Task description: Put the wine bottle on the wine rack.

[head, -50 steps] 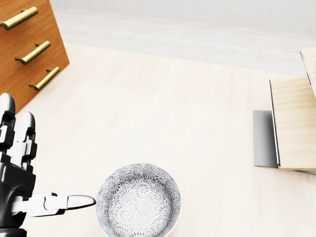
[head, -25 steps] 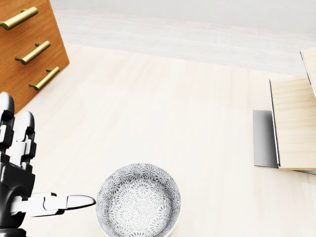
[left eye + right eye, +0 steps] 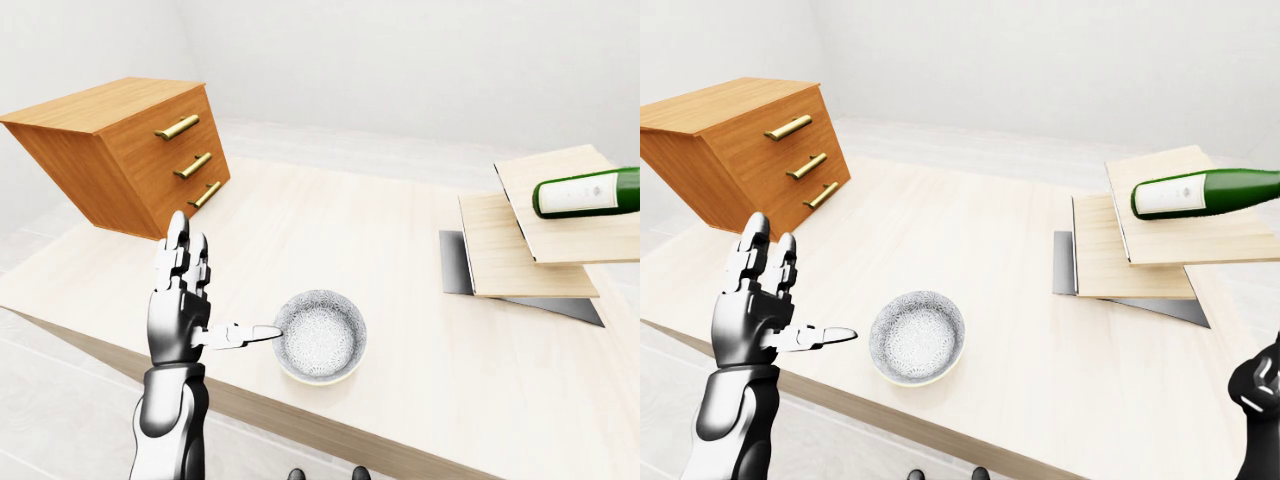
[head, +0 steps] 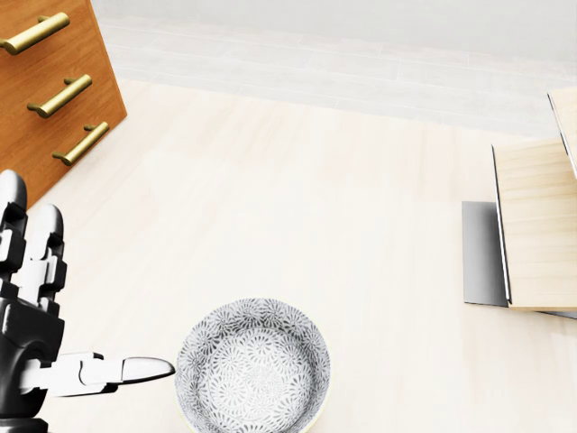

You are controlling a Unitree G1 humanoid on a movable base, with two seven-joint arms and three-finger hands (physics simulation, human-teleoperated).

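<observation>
Wine bottle [image 3: 588, 192] lies on its side atop the stepped wine rack [image 3: 530, 240] near the tabletop's [image 3: 400, 260] right edge, but its neck end is still raised, so we judge it not yet placed. Right-eye view: our left hand [image 3: 758, 310] hovers spread, empty; the right hand [image 3: 1262, 385] barely shows, state unclear.

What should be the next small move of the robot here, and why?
Probably to lower the wine bottle's neck end: it still lies tilted on the upper board of the wine rack; the right hand's state is unclear. The left hand stands open beside the patterned bowl, holding nothing.
</observation>
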